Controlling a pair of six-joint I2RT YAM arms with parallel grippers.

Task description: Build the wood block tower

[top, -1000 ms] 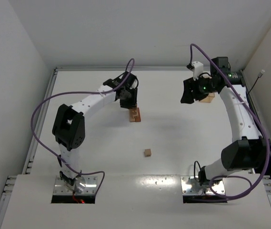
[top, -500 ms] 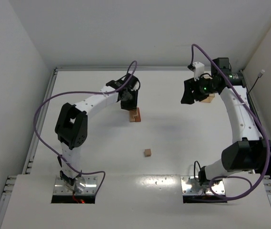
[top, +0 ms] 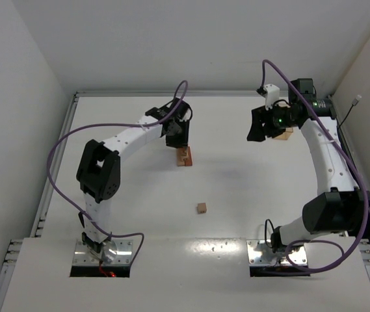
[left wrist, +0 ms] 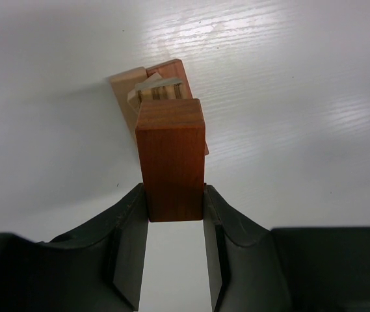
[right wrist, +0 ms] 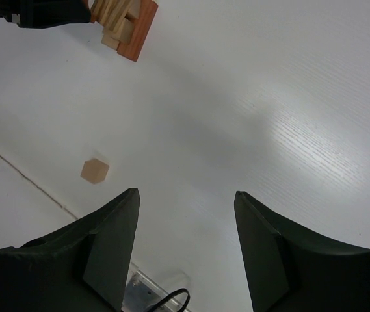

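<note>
The left claw (left wrist: pixel 175 211) grips a reddish-brown wood block (left wrist: pixel 171 156) directly over the tower (top: pixel 184 156), which stands mid-worktop (top: pixel 250 175). The right claw (right wrist: pixel 186 201) gapes empty, well apart from both. One loose cube (top: pixel 201 208) lies nearer the arms.

White links (top: pixel 132 135), black joints (top: pixel 97 175), purple cables (top: pixel 48 172), green light (top: pixel 278 121), black left gripper (left wrist: pixel 175 195)

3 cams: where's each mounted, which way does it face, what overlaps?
Top external: above and behind the bases, looking down at the table; both arms whole.
Left wrist: looks down past the left gripper, shut on a reddish-brown block over the tower.
Right wrist: looks down through the open right gripper toward the tower and a loose cube.
Shared: tower in all three; loose cube in top and right wrist.
</note>
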